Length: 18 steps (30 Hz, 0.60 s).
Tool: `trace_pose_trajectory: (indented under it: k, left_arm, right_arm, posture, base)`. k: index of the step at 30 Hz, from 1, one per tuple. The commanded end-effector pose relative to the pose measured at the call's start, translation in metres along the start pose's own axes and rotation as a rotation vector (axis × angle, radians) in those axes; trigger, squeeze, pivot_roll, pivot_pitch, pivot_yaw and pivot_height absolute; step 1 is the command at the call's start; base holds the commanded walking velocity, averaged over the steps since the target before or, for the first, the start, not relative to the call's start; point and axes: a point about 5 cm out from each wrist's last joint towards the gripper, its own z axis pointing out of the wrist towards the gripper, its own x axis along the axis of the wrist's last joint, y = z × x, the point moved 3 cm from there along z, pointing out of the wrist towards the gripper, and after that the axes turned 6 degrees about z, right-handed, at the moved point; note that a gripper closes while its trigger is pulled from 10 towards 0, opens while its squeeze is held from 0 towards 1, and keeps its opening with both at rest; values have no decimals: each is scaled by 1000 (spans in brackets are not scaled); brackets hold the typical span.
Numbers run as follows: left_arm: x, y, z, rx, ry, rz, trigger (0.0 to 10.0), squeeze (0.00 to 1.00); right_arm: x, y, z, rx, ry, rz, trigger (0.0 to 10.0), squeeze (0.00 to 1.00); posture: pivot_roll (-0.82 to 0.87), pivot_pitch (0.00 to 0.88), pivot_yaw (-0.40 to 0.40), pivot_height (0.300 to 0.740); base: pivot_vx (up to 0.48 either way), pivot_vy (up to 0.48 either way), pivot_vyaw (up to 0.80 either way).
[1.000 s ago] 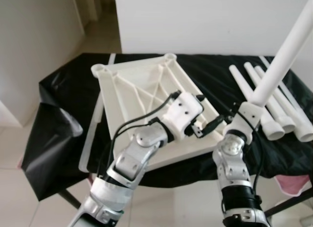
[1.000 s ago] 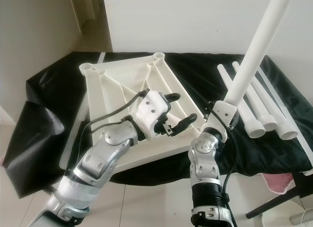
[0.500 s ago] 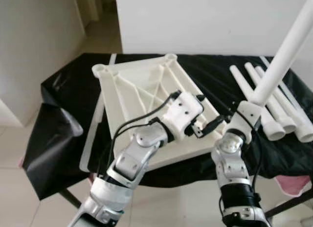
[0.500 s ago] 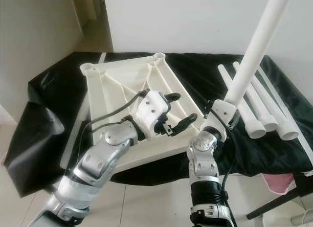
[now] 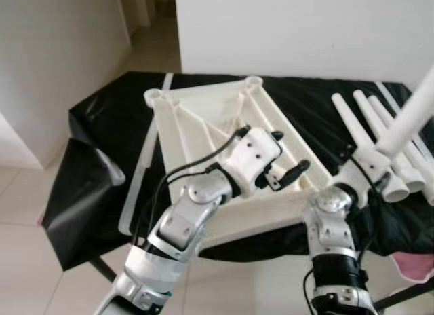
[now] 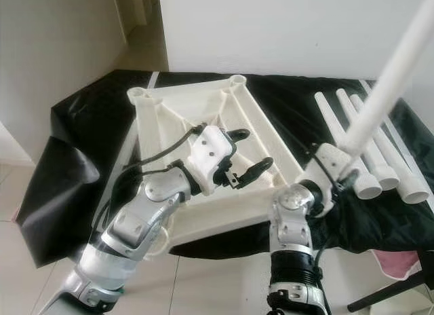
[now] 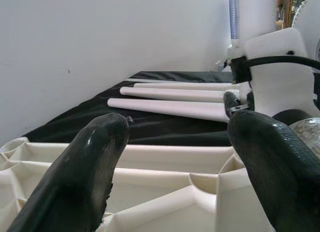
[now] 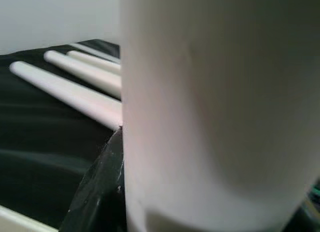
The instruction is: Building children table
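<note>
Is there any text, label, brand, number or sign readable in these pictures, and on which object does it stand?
None: no readable text on the upturned white tabletop, the table leg held by the right gripper, the three loose legs, the black cloth or the open left gripper.

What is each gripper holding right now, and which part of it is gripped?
The right gripper holds a long white plastic table leg near its lower end. The left gripper is open above the upturned white tabletop, holding nothing.
</note>
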Motion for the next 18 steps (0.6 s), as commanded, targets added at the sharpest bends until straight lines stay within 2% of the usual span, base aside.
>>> trace_pose_trajectory:
  k: [1,14,15,16,18]
  left_arm:
    - [3,4,0,-35,8,0,10000,0]
    - [4,4,1,-36,9,-5,10000,0]
    - [4,4,1,-35,9,-5,10000,0]
    - [4,4,2,-35,9,-6,10000,0]
    - [4,4,2,-35,10,-7,10000,0]
  right_arm:
    - [-33,26,4,-99,-105,-135,10000,0]
    - [-33,24,3,-90,-112,-95,10000,0]
    - [-32,24,3,-85,-107,-88,10000,78]
    - [-30,23,4,-74,-95,-71,10000,1000]
    - [-28,22,5,-51,-85,-50,10000,1000]
  posture:
    - [-72,4,4,740]
    - [-74,14,7,740]
    - [-74,14,8,740]
    - [-75,14,9,740]
    - [-76,12,9,740]
  base:
    - [0,0,0]
    - [0,0,0]
    - [0,0,0]
    - [0,0,0]
    - [0,0,0]
